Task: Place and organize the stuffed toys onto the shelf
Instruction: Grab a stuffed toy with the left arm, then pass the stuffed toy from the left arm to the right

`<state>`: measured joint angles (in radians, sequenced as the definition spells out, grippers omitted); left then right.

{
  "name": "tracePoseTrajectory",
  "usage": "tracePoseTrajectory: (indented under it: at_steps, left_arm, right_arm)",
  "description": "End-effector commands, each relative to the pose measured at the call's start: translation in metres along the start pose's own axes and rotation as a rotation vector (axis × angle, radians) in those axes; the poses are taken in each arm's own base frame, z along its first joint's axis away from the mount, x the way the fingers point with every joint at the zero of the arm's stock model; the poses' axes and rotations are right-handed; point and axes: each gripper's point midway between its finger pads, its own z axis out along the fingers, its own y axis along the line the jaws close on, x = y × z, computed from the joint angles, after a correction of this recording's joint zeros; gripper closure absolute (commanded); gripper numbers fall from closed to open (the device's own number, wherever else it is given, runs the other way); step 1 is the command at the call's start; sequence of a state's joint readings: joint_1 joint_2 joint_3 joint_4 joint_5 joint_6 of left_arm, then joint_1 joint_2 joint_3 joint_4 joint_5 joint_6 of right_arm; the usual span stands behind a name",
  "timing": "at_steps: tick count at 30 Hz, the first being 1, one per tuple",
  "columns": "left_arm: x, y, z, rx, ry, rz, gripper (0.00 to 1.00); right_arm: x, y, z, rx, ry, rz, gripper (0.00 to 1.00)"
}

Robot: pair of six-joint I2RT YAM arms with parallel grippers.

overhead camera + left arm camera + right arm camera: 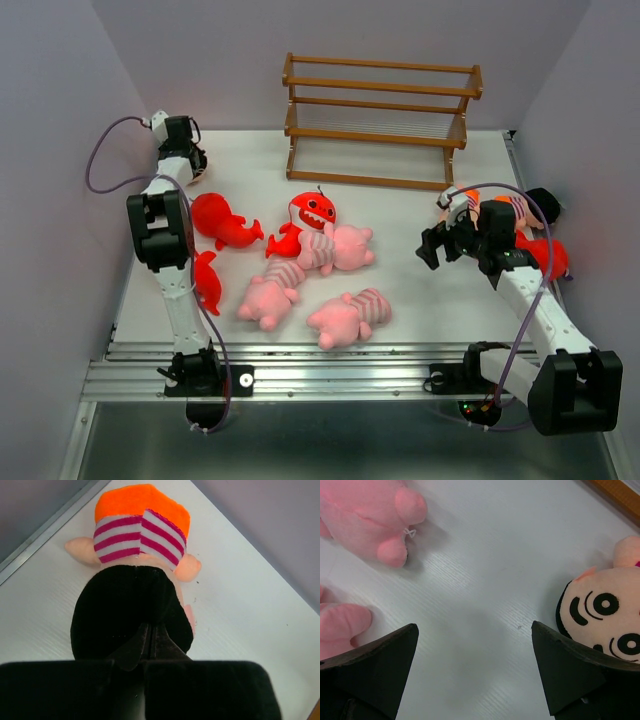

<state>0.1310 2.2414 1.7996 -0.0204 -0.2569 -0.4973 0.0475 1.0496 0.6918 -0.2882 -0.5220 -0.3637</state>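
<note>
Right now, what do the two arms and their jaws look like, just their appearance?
Both the left arm and right arm have white links with boxy black joint housings. A thin purple cable loops along each. The jaws are matte black, wedge-shaped in the right wrist view. No markings are legible.

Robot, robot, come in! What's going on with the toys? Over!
Left gripper closed at a doll's black hair. Right gripper open above the table, second doll beside it. Shelf empty. Nothing blocks it.
</note>
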Motion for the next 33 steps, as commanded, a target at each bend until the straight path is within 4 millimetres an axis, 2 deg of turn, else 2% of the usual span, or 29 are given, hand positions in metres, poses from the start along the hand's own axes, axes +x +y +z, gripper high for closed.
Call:
tracePoseTrajectory:
  at_steps: [1, 2, 4, 5, 6, 7, 8, 9, 10, 11, 12, 13, 14, 15, 16, 17, 18, 19, 20, 23, 24, 26, 27, 29, 31, 32, 33]
  left_arm:
    - [-0.031, -0.034, -0.045, 0.177, -0.003, 0.051, 1.00]
    - [-0.041, -0.047, -0.062, 0.246, -0.012, 0.052, 1.00]
    - [-0.052, -0.058, -0.079, 0.319, -0.045, 0.050, 1.00]
    - [-0.067, -0.074, -0.102, 0.412, -0.072, 0.049, 1.00]
    - [-0.057, -0.074, -0.109, 0.435, -0.054, 0.057, 1.00]
    - [-0.068, -0.084, -0.135, 0.506, -0.074, 0.058, 1.00]
    - [-0.056, -0.080, -0.131, 0.502, -0.060, 0.063, 1.00]
    - [-0.070, -0.091, -0.157, 0.576, -0.098, 0.064, 1.00]
    - [-0.053, -0.084, -0.161, 0.582, -0.068, 0.071, 1.00]
    - [-0.063, -0.091, -0.187, 0.647, -0.104, 0.074, 1.00]
    - [-0.061, -0.090, -0.196, 0.670, -0.103, 0.073, 1.00]
    - [-0.044, -0.081, -0.200, 0.671, -0.067, 0.058, 1.00]
    - [-0.047, -0.085, -0.224, 0.731, -0.071, 0.059, 1.00]
    - [-0.042, -0.084, -0.233, 0.754, -0.053, 0.060, 1.00]
    - [-0.037, -0.080, -0.251, 0.783, -0.042, 0.057, 1.00]
    - [-0.021, -0.077, -0.250, 0.796, 0.008, 0.061, 1.00]
    - [-0.008, -0.072, -0.269, 0.831, 0.051, 0.068, 1.00]
    - [-0.001, -0.070, -0.280, 0.851, 0.076, 0.062, 1.00]
    - [0.002, -0.071, -0.306, 0.906, 0.080, 0.073, 1.00]
    - [0.041, -0.053, -0.328, 0.929, 0.176, 0.084, 1.00]
    - [0.058, -0.047, -0.347, 0.966, 0.224, 0.098, 1.00]
    - [0.072, -0.042, -0.366, 1.004, 0.260, 0.117, 1.00]
    - [0.081, -0.041, -0.386, 1.050, 0.287, 0.138, 1.00]
    - [0.095, -0.039, -0.403, 1.088, 0.331, 0.157, 1.00]
    - [0.110, -0.041, -0.430, 1.147, 0.382, 0.184, 1.00]
    - [0.124, -0.045, -0.445, 1.189, 0.424, 0.204, 1.00]
    - [0.129, -0.047, -0.455, 1.205, 0.447, 0.193, 1.00]
  right_arm:
    - [-0.020, -0.009, -0.004, 0.039, -0.035, -0.060, 0.00]
    - [-0.020, -0.010, -0.003, 0.043, -0.032, -0.059, 0.00]
    - [-0.019, -0.011, -0.003, 0.048, -0.031, -0.062, 0.00]
    - [-0.017, -0.012, -0.003, 0.051, -0.027, -0.060, 0.00]
    - [-0.018, -0.012, -0.003, 0.052, -0.030, -0.061, 0.00]
    - [-0.018, -0.012, -0.002, 0.054, -0.031, -0.062, 0.00]
    - [-0.018, -0.012, -0.002, 0.055, -0.034, -0.065, 0.00]
    - [-0.016, -0.011, -0.002, 0.050, -0.034, -0.069, 0.00]
    - [-0.016, -0.011, -0.002, 0.046, -0.034, -0.074, 0.00]
    - [-0.017, -0.007, -0.002, 0.027, -0.040, -0.082, 0.00]
    - [-0.017, -0.004, -0.003, 0.013, -0.046, -0.089, 0.00]
    - [-0.016, 0.000, -0.004, -0.010, -0.049, -0.115, 0.00]
    - [-0.018, 0.012, -0.005, -0.075, -0.068, -0.137, 0.00]
    - [-0.013, 0.023, -0.007, -0.133, -0.062, -0.153, 0.00]
    - [-0.015, 0.041, -0.011, -0.239, -0.100, -0.240, 0.00]
    - [-0.009, 0.043, -0.013, -0.247, -0.087, -0.284, 0.00]
    - [-0.004, 0.064, -0.019, -0.358, -0.104, -0.289, 0.00]
    - [-0.005, 0.072, -0.023, -0.398, -0.141, -0.373, 0.00]
    - [-0.005, 0.086, -0.028, -0.472, -0.181, -0.401, 0.00]
    - [-0.007, 0.100, -0.038, -0.519, -0.235, -0.446, 0.00]
    - [-0.010, 0.107, -0.042, -0.551, -0.265, -0.451, 0.00]
    - [-0.017, 0.111, -0.048, -0.573, -0.301, -0.497, 0.00]
    - [-0.026, 0.114, -0.055, -0.586, -0.314, -0.512, 0.00]
    - [-0.038, 0.113, -0.060, -0.586, -0.328, -0.570, 0.00]
    - [-0.057, 0.115, -0.071, -0.613, -0.332, -0.581, 0.00]
    - [-0.063, 0.116, -0.075, -0.622, -0.342, -0.619, 0.00]
    - [-0.061, 0.122, -0.078, -0.667, -0.322, -0.587, 0.00]
